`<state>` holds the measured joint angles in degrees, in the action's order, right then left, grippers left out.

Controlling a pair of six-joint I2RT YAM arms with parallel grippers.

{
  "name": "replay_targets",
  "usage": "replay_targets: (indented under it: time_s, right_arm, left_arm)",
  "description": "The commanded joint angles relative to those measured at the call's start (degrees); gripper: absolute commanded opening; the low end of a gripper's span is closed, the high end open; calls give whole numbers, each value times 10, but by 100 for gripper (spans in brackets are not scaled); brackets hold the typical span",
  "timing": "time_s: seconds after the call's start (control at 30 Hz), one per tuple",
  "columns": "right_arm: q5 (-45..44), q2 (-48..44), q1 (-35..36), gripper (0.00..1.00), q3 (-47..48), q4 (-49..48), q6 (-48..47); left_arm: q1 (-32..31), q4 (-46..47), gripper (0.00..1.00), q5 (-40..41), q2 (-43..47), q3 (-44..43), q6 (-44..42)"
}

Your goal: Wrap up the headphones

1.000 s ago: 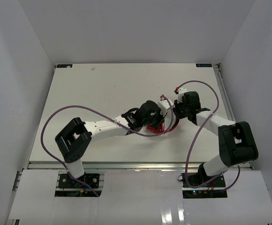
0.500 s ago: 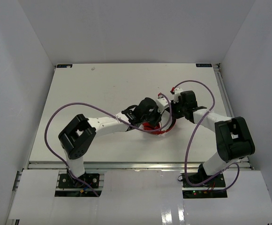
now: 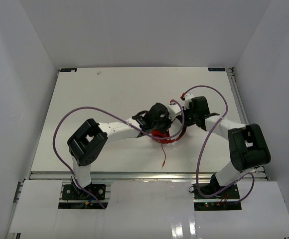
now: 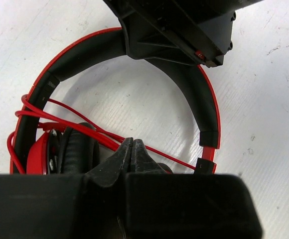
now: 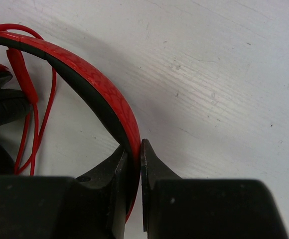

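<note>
The red headphones lie on the white table between both grippers. In the left wrist view the black-padded headband arches over an ear cup, with loops of thin red cord across it. My left gripper is shut, a taut strand of cord running into its tips. My right gripper is shut on the headband; its black body also shows in the left wrist view. The cord's loose end trails toward the table's front edge.
Thick purple robot cables loop over both arms, one at the left and one at the right. White walls enclose the table on three sides. The front edge runs just past the cord's end.
The left arm's elbow has swung right and its gripper has shifted over the headphones. The cord's loose end now lies out toward the front edge. The right gripper has kept hold of the headband.
</note>
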<state>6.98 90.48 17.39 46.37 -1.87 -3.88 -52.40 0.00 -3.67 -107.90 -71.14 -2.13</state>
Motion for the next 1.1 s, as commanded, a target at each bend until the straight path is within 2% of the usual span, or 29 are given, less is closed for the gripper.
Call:
replay_targets:
  time_s: [0.0,0.07,0.2,0.27,0.4,0.5,0.73,0.8,0.83,0.97,1.07]
  right_arm:
    - [25,4,4,8,23,-24,7]
    - [26,8,3,8,23,-25,9]
    - [30,22,3,8,32,-24,20]
    - [25,31,3,8,43,-23,29]
    - [0,54,3,8,67,-23,55]
    - [-20,73,3,8,96,-22,73]
    - [-21,150,4,11,193,7,99]
    - [-12,161,5,22,205,15,92]
    - [-10,162,5,37,210,18,89]
    - [-7,126,2,68,190,18,62]
    - [-8,49,-4,84,162,18,33]
  left_arm:
    - [3,4,4,-5,25,-23,-1]
    - [2,5,7,-6,40,-22,5]
    - [2,10,21,-3,96,-4,16]
    - [2,12,29,10,134,18,33]
    - [3,12,38,28,217,78,58]
    - [5,4,49,53,310,150,104]
    - [8,-36,58,71,527,328,216]
    - [8,-35,62,69,564,368,239]
    - [8,-37,65,68,596,381,247]
    - [8,-47,71,56,656,417,265]
    - [8,-53,75,50,678,421,273]
